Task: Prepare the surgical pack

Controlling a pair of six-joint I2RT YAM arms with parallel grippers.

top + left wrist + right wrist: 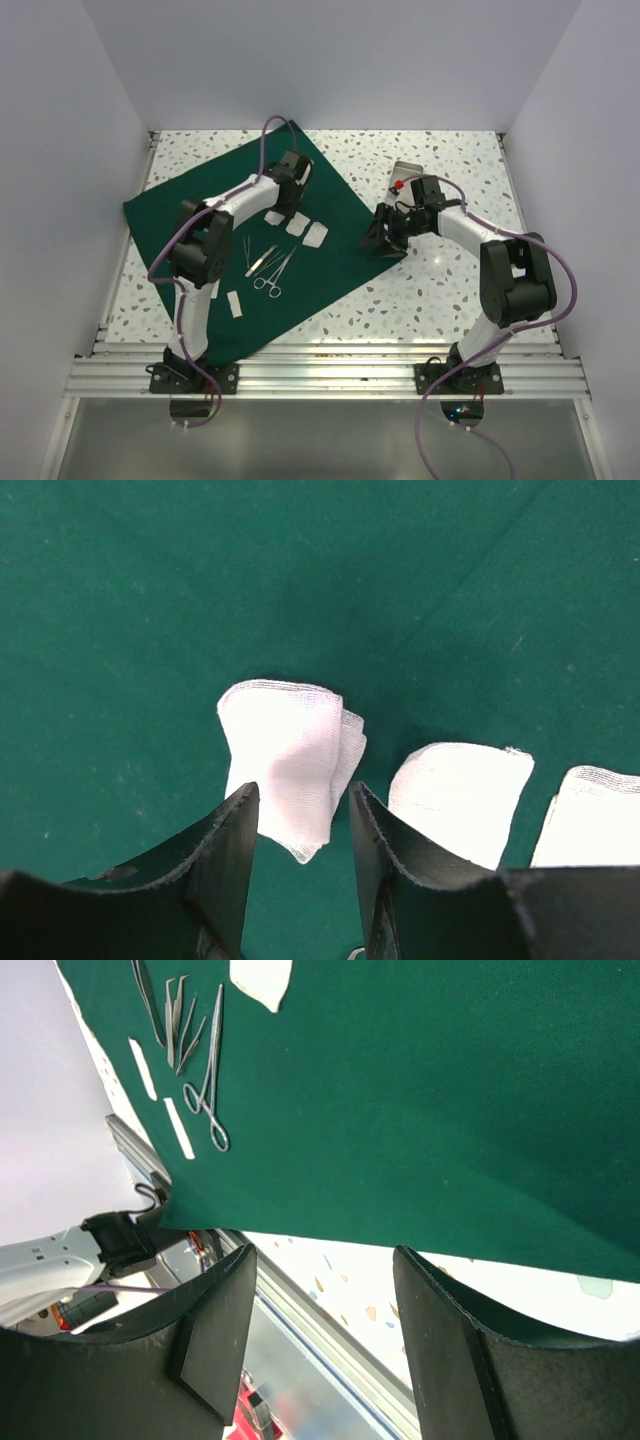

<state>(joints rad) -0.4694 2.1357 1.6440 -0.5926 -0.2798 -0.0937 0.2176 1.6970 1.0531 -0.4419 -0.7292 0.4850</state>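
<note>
The dark green cloth [220, 215] lies spread flat on the table; it also shows in the right wrist view [420, 1100]. On it lie three white pads [298, 226] and steel instruments [265, 268]. My left gripper [284, 205] is open and low over the cloth, and a crumpled white pad [285, 765] lies between and just beyond its fingertips [245, 810]. Two flat pads [460, 790] lie to its right. My right gripper [384, 240] is open and empty at the cloth's right corner [325, 1252]. The small silver tray [404, 172] stands behind the right arm, partly hidden.
Two narrow white strips [233, 303] lie near the cloth's front-left edge, also in the right wrist view [180, 1128]. Forceps and tweezers [205, 1080] lie beside them. A metal rail [320, 372] runs along the table's near edge. White walls enclose three sides.
</note>
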